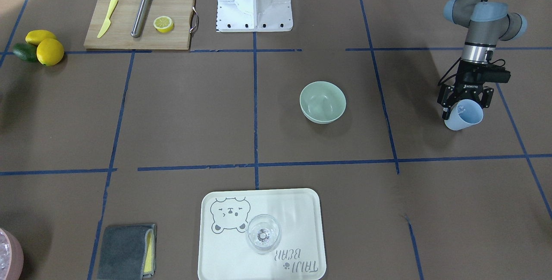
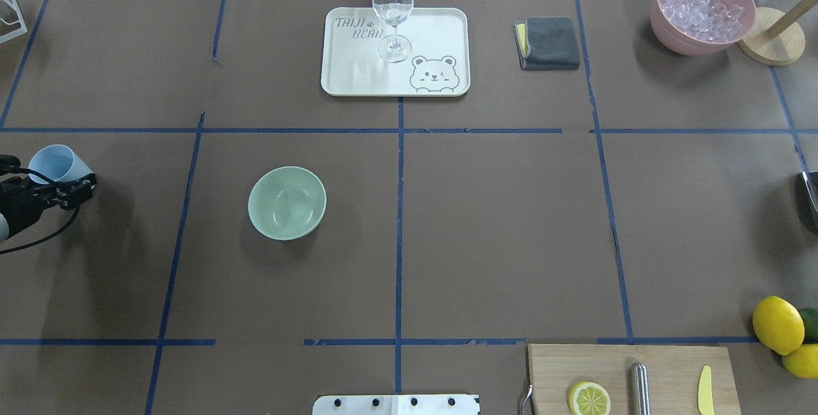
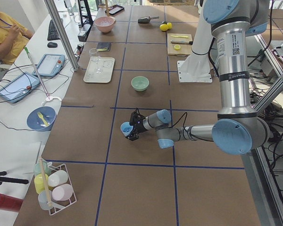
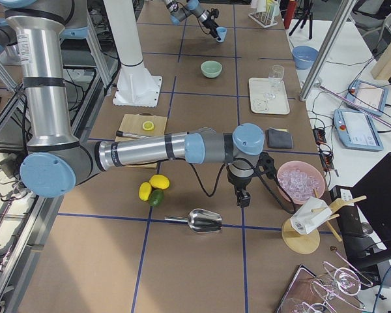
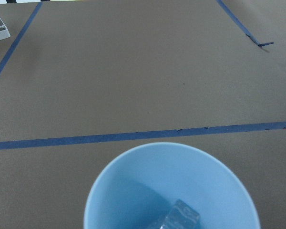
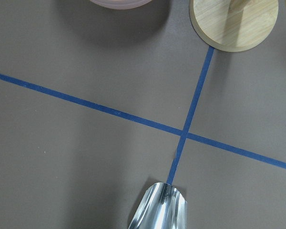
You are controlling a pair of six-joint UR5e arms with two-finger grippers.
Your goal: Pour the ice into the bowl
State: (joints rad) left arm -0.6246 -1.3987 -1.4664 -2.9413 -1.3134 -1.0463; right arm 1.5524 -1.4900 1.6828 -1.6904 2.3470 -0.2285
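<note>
My left gripper (image 1: pixel 465 105) is closing on a light blue cup (image 1: pixel 465 115) at the table's left end, well to the side of the bowl. In the left wrist view a clear piece of ice (image 5: pixel 179 220) lies inside the cup (image 5: pixel 169 188). The pale green bowl (image 1: pixel 322 102) stands upright on the brown table, and its inside (image 2: pixel 287 202) looks bare. My right gripper (image 4: pixel 243 195) hangs over the table's far right end near a metal scoop (image 4: pixel 202 222); it is open.
A white bear tray (image 2: pixel 441 25) carries a wine glass (image 2: pixel 392 12). A grey cloth (image 2: pixel 548 43), a pink tub of ice chunks (image 2: pixel 700 11) and a wooden stand (image 2: pixel 772 36) sit at the far right. A cutting board (image 1: pixel 138 21) and lemons (image 1: pixel 45 47) lie near the robot's base.
</note>
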